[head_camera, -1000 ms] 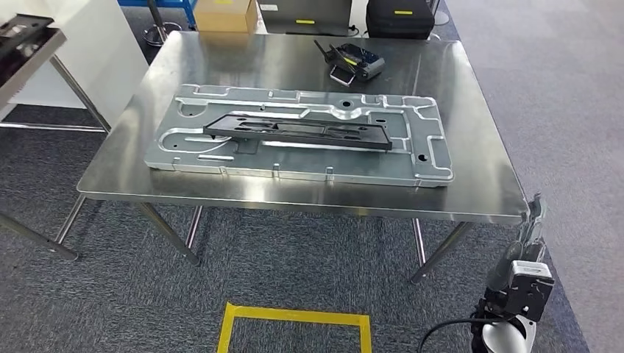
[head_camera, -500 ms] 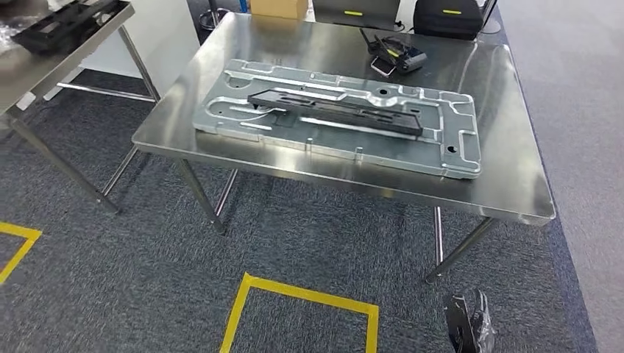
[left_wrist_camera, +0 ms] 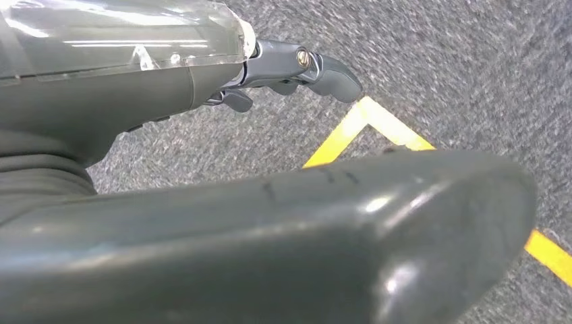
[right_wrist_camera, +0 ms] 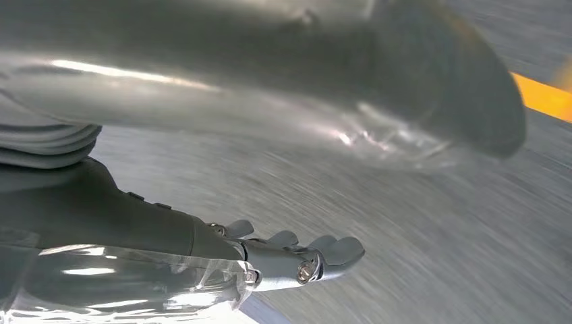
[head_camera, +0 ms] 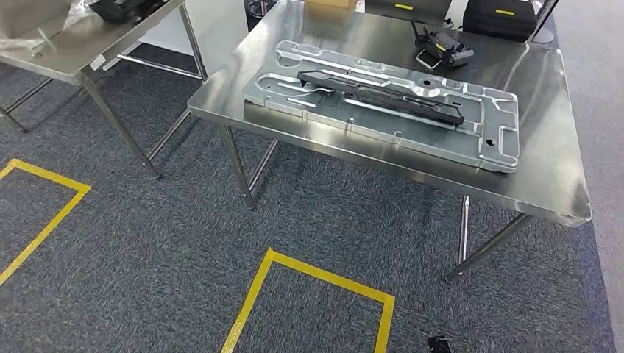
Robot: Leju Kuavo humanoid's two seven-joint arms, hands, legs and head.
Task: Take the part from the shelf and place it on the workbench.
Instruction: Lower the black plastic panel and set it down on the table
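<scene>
A long black part (head_camera: 383, 95) lies on a silver machined plate (head_camera: 486, 151) on the steel workbench (head_camera: 559, 184), at the upper right of the head view. On a second steel table (head_camera: 88, 44) at the upper left lie more black parts (head_camera: 125, 7), cut off by the picture's edge. My left hand (left_wrist_camera: 297, 67) hangs over the grey carpet with its fingers stretched out and nothing in it. My right hand (right_wrist_camera: 297, 260) hangs the same way, fingers straight and empty, in a blurred picture.
A black remote controller (head_camera: 444, 53), a cardboard box (head_camera: 331, 4) and a black case (head_camera: 504, 18) stand at the workbench's far side. Yellow tape squares (head_camera: 324, 276) mark the carpet in front, with another (head_camera: 44, 213) at the left. The tables' legs stand between them.
The whole picture has shifted right as the camera turned left: the workbench slid to the right, the second table came in at the left, and my right hand sank out at the bottom.
</scene>
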